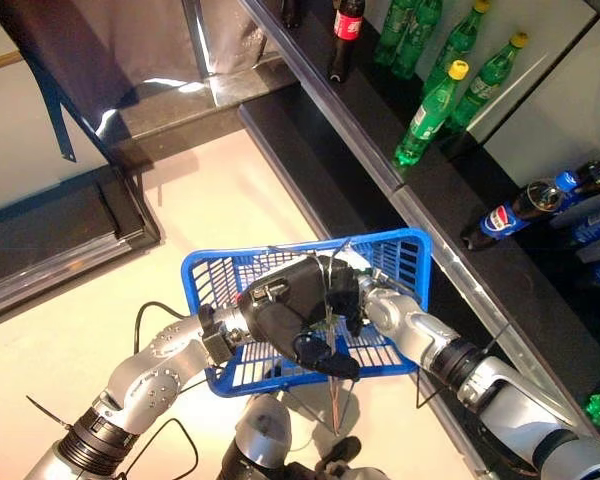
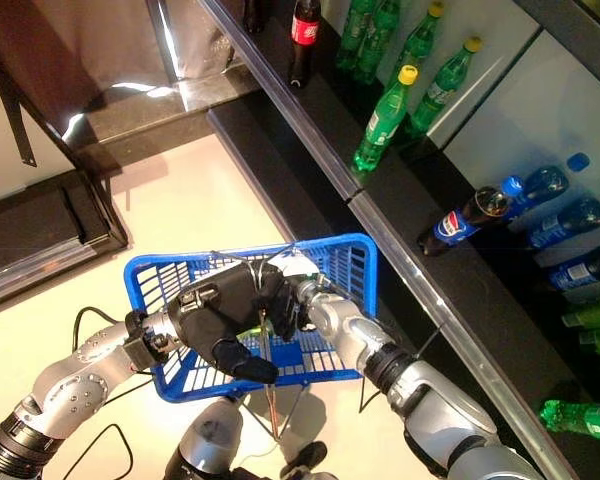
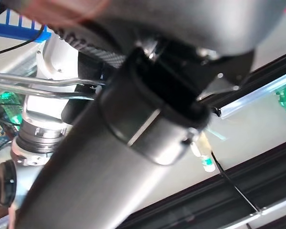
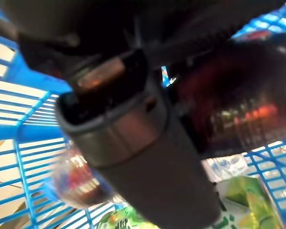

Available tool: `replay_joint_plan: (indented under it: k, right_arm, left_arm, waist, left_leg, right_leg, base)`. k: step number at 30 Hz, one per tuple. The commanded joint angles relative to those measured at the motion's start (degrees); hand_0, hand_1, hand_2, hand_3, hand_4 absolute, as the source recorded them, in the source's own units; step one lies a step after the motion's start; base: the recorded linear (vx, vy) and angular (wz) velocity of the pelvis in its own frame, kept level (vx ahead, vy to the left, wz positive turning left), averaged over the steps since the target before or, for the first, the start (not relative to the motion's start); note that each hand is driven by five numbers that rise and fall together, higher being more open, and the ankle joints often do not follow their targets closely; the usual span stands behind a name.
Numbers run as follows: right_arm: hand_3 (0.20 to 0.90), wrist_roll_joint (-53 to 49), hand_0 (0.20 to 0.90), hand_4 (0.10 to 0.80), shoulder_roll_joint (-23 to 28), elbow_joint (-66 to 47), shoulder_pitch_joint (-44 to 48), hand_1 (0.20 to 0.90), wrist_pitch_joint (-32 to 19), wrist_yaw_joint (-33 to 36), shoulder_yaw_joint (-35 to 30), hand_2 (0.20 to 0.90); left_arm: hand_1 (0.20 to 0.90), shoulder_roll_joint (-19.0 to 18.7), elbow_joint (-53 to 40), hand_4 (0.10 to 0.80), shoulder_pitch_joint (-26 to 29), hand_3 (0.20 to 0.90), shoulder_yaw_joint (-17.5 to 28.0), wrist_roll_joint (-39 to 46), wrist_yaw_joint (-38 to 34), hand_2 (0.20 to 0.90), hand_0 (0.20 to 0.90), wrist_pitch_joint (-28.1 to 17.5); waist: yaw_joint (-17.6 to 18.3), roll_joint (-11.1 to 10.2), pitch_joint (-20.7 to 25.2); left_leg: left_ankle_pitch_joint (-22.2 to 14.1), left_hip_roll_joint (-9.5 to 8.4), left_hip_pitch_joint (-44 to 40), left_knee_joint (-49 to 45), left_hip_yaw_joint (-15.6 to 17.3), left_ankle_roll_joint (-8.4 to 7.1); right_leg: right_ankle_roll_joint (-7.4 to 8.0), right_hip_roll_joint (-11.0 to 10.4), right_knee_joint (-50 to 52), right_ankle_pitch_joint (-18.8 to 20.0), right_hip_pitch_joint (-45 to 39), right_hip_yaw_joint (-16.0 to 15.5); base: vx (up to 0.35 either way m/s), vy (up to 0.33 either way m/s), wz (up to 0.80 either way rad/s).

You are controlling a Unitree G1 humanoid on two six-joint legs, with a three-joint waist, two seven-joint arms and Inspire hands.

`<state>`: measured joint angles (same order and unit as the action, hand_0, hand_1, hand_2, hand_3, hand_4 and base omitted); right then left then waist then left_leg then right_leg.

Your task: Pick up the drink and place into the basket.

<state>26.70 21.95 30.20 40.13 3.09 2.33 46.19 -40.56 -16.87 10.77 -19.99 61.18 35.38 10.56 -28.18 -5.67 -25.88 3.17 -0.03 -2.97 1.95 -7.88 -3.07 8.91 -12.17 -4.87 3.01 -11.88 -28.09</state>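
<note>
Left hand [image 1: 285, 312] is up over the blue basket [image 1: 405, 250], fingers curled round its wire handle [image 1: 331, 330]. It looks like it's carrying the basket so the other arm can load it. The right hand [image 2: 286, 298] reaches in over the middle of the basket, partly hidden behind the left one. Its wrist view shows a dark drink bottle [image 4: 238, 109] with a reddish label pressed close against the hand, above the blue mesh. From what shows I can't tell whether the fingers are clamped on it or have let go. I'd judge this is the placing step, nearly done. Under it, green wrapping [image 4: 248, 195] already lies in the basket, so the drink needs a clear spot.

On the shelf [image 1: 380, 170] beside the robot, I count five green bottles [image 1: 432, 108] in the far group. One red-labelled cola bottle [image 1: 346, 30] stands further along. One blue-labelled cola bottle [image 1: 515, 212] lies nearer, with more behind it that I can't count.
</note>
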Motion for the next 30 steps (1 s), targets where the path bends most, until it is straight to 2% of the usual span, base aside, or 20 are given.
replay_joint_plan:
  k: [1, 17, 19, 25, 30]
  right_arm:
    - [0.9, -1.6, 0.9, 0.8, -5.7, 4.8, 2.5, 0.9, -2.7, 3.1, 4.2, 0.9]
    - [0.9, -2.6, 0.9, 0.8, -6.6, 5.5, 1.7, 0.9, -1.9, 3.5, 3.0, 0.9]
    - [0.9, -3.8, 0.9, 0.8, -6.5, 5.1, 1.1, 0.9, -1.7, 4.0, 2.0, 0.9]
    - [0.9, -5.7, 0.9, 0.8, -5.7, 2.3, -0.9, 0.9, -0.6, 5.4, -0.2, 0.9]
    - [0.9, -5.9, 0.9, 0.8, -4.9, 0.2, -2.9, 0.9, -0.2, 5.9, -1.7, 0.9]
  left_arm:
    - [0.3, 13.3, -18.1, 0.1, 6.9, 0.2, -4.9, 8.8, 12.8, 0.3, 0.3, -11.8]
    - [0.3, 13.3, -17.9, 0.1, 6.8, 0.2, -3.6, 8.5, 9.5, 0.3, 0.3, -13.4]
    - [0.3, 14.0, -17.4, 0.1, 6.4, 0.2, -2.4, 9.9, 6.4, 0.3, 0.3, -12.6]
    - [0.3, 14.3, -16.0, 0.1, 4.1, 0.2, 1.5, 6.5, -0.6, 0.3, 0.3, -15.8]
    - [0.3, 14.7, -15.0, 0.1, 3.1, 0.2, 4.6, 6.7, -5.2, 0.3, 0.3, -16.4]
  waist:
    - [1.0, -0.6, 24.4]
    - [1.1, -0.8, 24.3]
    - [1.3, -0.9, 24.3]
    - [1.7, -0.8, 24.1]
    - [2.2, -0.7, 24.2]
  left_leg:
    - [-1.1, -0.54, -0.4, 3.0, -1.8, 0.19]
    - [-1.2, -0.39, -0.5, 3.1, -1.4, 0.21]
    - [-1.2, -0.39, -0.6, 3.1, -1.3, 0.24]
    - [-1.3, -0.13, -0.7, 3.1, -0.9, 0.22]
    - [-1.3, 0.05, -0.8, 3.1, -0.4, 0.24]
  right_leg:
    - [2.31, -1.9, 3.2, 0.5, 1.1, -0.3]
    - [2.28, -1.8, 3.2, 0.6, 1.2, 0.1]
    - [2.27, -1.8, 3.2, 0.6, 1.3, 0.3]
    - [2.24, -1.8, 3.2, 0.6, 1.3, 0.7]
    - [2.24, -1.8, 3.2, 0.6, 1.3, 0.9]
  base:
    - [0.0, 0.0, 0.0]
    - [0.0, 0.0, 0.0]
    - [0.0, 0.0, 0.0]
    - [0.0, 0.0, 0.0]
    - [-0.005, -0.001, -0.01]
